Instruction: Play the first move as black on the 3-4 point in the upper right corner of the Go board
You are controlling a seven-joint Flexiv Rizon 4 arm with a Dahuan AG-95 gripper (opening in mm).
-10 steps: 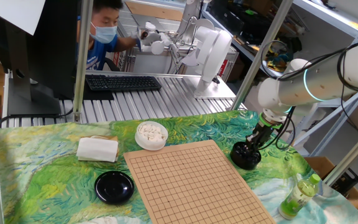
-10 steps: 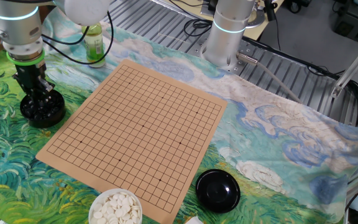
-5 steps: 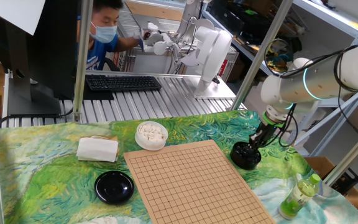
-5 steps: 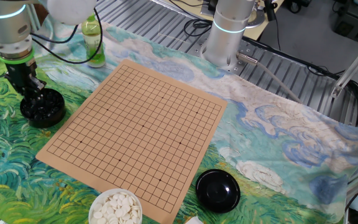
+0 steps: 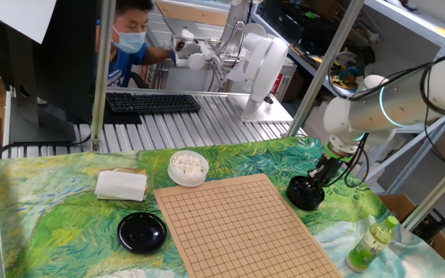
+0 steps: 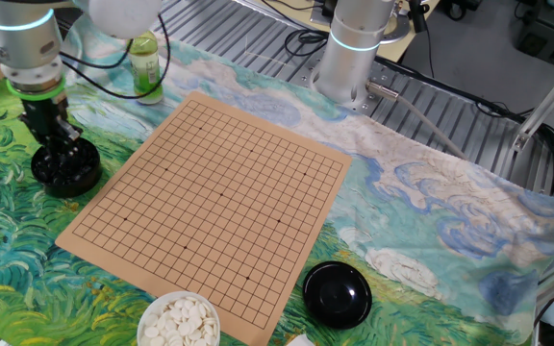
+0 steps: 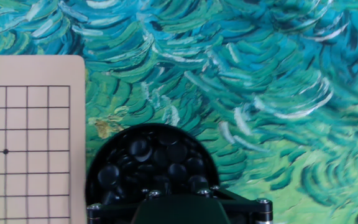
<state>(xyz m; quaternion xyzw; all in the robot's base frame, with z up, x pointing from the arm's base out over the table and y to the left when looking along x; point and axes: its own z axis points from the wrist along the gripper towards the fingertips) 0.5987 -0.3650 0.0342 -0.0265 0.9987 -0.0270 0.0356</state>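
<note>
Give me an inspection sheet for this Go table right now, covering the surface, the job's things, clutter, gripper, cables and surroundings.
Surface: painted green-blue cloth over the table.
Job's things: Go board bare of stones; black stones fill the black bowl beside the board.
Clutter: bowl of white stones, black lid, folded white cloth, green bottle.
Gripper: gripper points down at the black bowl; whether a stone is held cannot be told.
Cables: dark cables hang off the arm.
Surroundings: masked person, keyboard, shelving.

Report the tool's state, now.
Tool: tips at the round black bowl of glossy black stones; open, closed or holding one cannot be told.
</note>
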